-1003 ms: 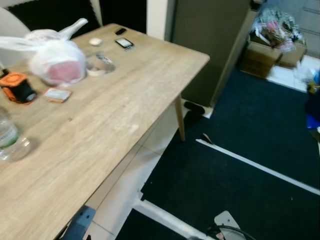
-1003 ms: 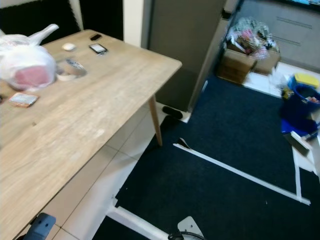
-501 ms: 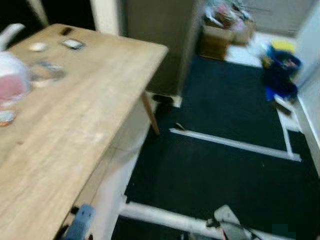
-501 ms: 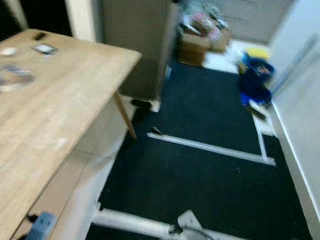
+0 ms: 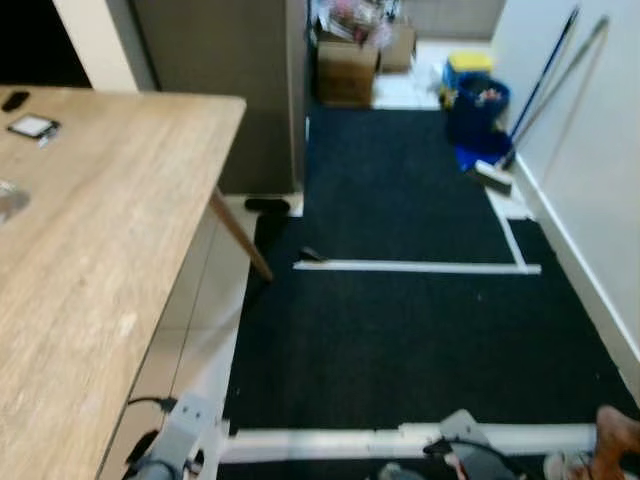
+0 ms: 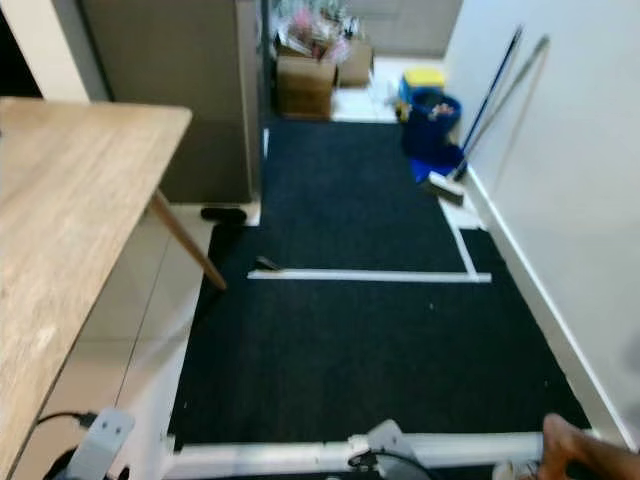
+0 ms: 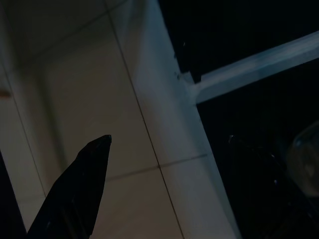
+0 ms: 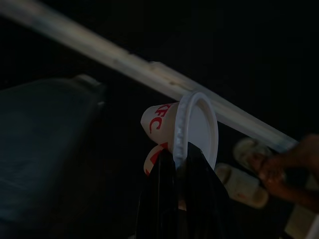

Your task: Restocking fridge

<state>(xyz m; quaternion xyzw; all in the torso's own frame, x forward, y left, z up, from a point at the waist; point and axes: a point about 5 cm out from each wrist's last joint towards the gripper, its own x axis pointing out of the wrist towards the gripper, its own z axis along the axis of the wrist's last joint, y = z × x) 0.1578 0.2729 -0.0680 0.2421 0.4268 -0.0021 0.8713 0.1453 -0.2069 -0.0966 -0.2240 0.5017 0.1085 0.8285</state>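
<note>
Wooden table (image 6: 70, 190) at left, one slanted leg (image 6: 187, 242) showing. Dark carpet (image 6: 350, 330) with white tape lines (image 6: 368, 276). Tall grey cabinet (image 6: 170, 90) behind table. Cardboard box (image 6: 305, 85) at far end; blue bucket (image 6: 435, 125) near white wall (image 6: 570, 170), mop handles (image 6: 495, 95) leaning on wall. Person's foot (image 6: 575, 450) at lower right corner.

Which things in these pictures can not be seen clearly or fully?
- Cup: right wrist view is dark; right claw covers its lower part, so contents are hidden.
- Left claw: both fingers in frame, the right one hard to see against the dark carpet.
- Phone on the table: too small to read.
- Cardboard box: contents blurred.
</note>
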